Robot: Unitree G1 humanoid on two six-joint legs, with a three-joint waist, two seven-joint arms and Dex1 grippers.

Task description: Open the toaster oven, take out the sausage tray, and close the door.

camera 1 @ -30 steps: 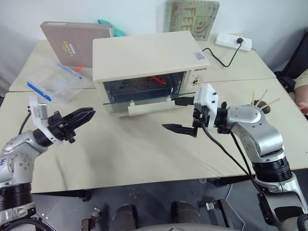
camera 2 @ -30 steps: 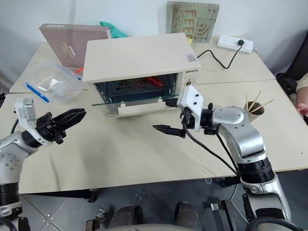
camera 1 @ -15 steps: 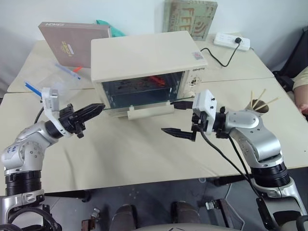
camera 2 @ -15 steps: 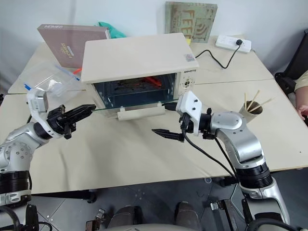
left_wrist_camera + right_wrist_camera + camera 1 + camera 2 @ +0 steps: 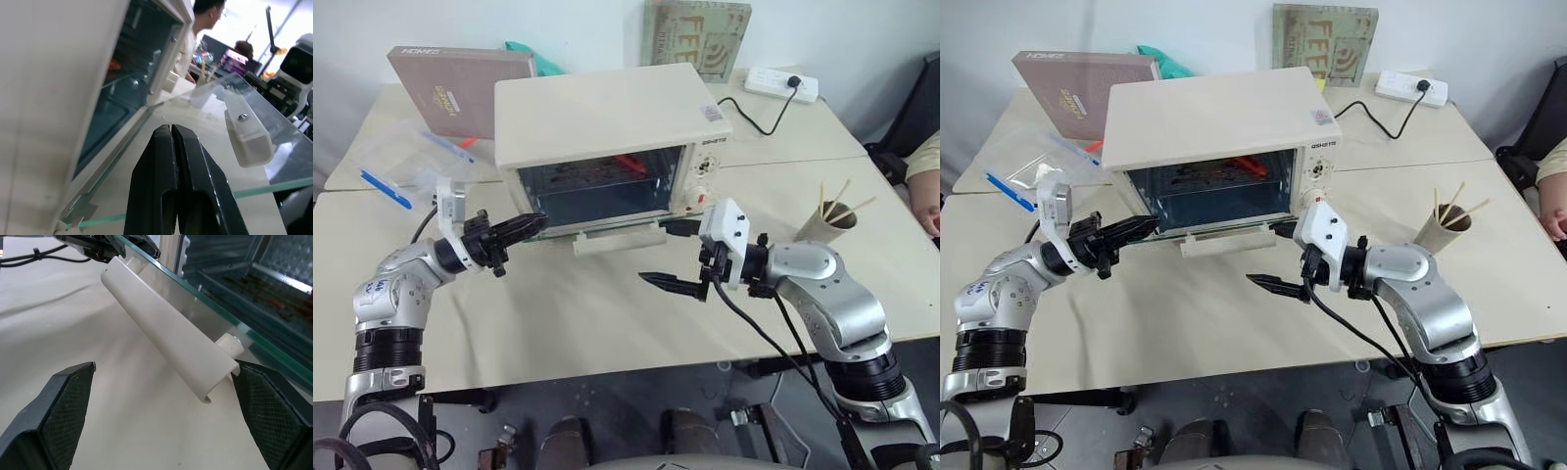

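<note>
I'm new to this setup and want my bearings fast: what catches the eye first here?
The cream toaster oven sits mid-table, its glass door lowered partway with red sausages glimpsed inside. The left tool, shut, reaches the door's left edge, while the right tool stands wide open just in front of the door's bar handle. A paper cup of wooden sticks stands at the right.

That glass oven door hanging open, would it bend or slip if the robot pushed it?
The glass-windowed door with cream bar handle looks rigid, so it would probably swing on its hinge rather than flex. Its smooth pane may be slippery for the shut left gripper. Glass could chip if knocked.
</note>
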